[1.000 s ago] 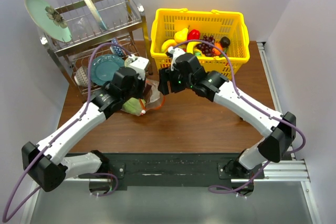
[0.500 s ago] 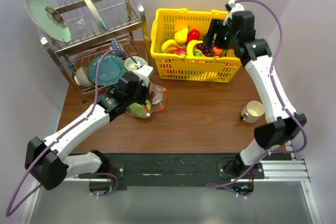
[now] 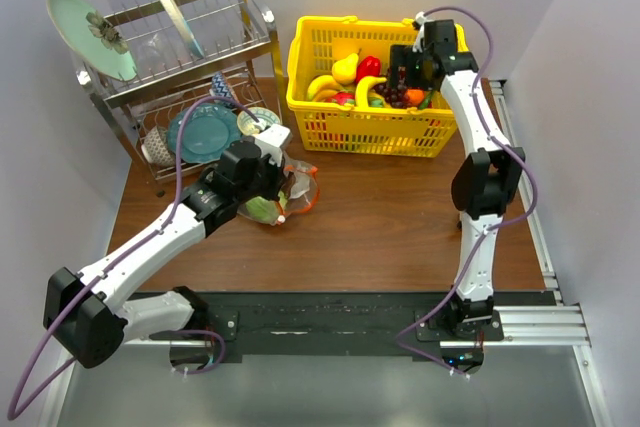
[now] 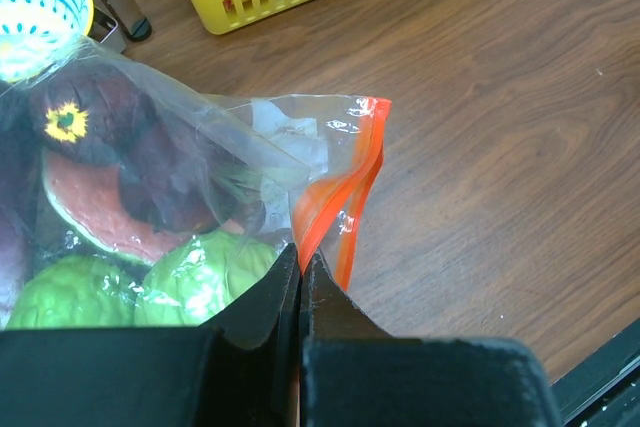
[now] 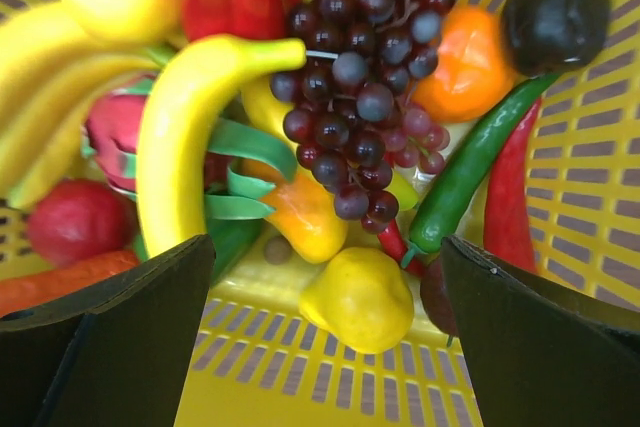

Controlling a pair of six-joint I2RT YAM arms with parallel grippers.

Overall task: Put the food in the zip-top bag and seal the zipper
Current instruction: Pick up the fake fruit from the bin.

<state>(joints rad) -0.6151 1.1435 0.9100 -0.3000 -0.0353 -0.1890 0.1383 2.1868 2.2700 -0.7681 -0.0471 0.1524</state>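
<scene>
Pinching zipper (image 4: 347, 195), left gripper (image 4: 300, 259) clamped, food (image 4: 190, 282) blurred behind zip-top bag (image 4: 268, 132), right gripper (image 5: 325, 252) wide above basket (image 5: 592, 209)

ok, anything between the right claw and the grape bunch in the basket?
Nothing visible. The right claw hangs open over the yellow basket; the grape bunch lies uncovered on top. A banana and a green chili flank it, neither over it.

Basket (image 3: 379, 23) packed with fruit (image 5: 350, 117); open tabletop (image 3: 400, 222) right of bag (image 3: 298, 189).
</scene>
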